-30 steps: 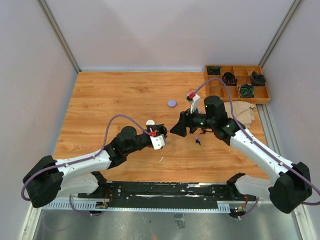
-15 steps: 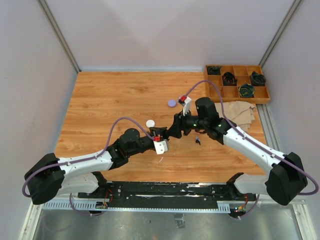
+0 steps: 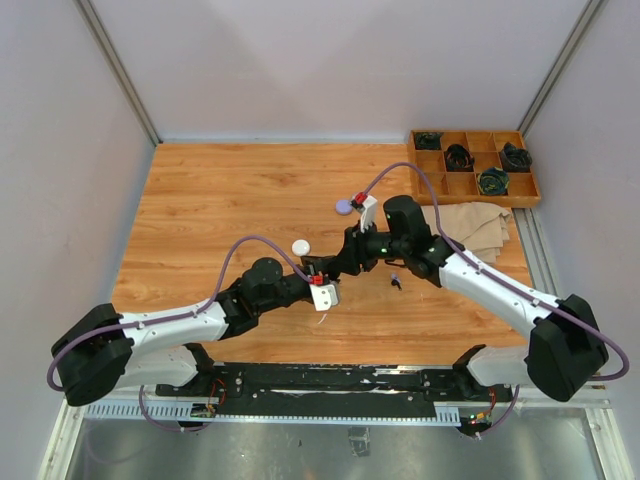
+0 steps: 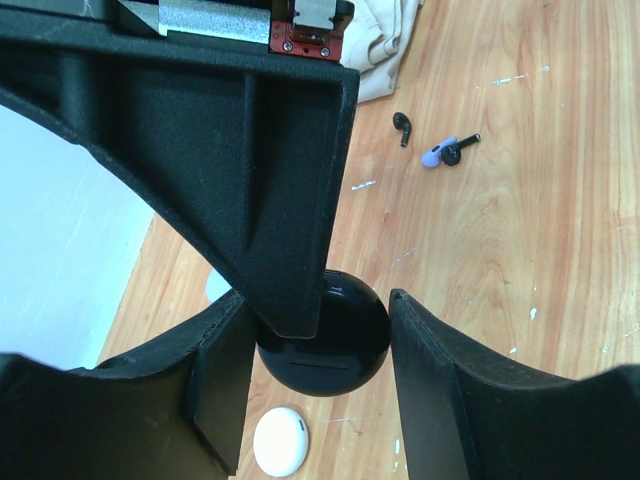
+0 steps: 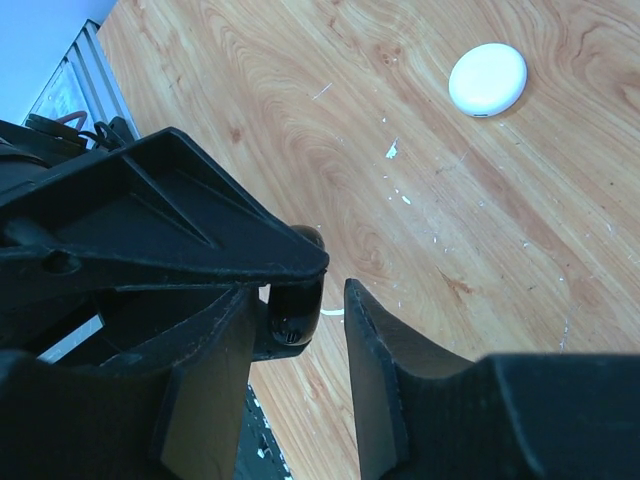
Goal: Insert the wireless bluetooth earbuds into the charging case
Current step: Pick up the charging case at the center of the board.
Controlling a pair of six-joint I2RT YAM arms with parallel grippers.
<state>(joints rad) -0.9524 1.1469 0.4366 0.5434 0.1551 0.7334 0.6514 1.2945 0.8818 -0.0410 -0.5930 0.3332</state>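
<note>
A black round charging case hangs above the table, gripped at its rim by my left gripper. My right gripper is open and straddles the same case, seen edge-on, with a small gap at its right finger. In the top view both grippers meet mid-table, left and right. Two black earbuds and a lilac earbud lie loose on the wood, just right of the grippers. No white earbud shows.
A white round case lies left of the grippers and shows in both wrist views. A lilac round case lies farther back. A beige cloth and a wooden compartment tray are at back right.
My right gripper has moved left and my left gripper right and forward. They now meet around the black case.
</note>
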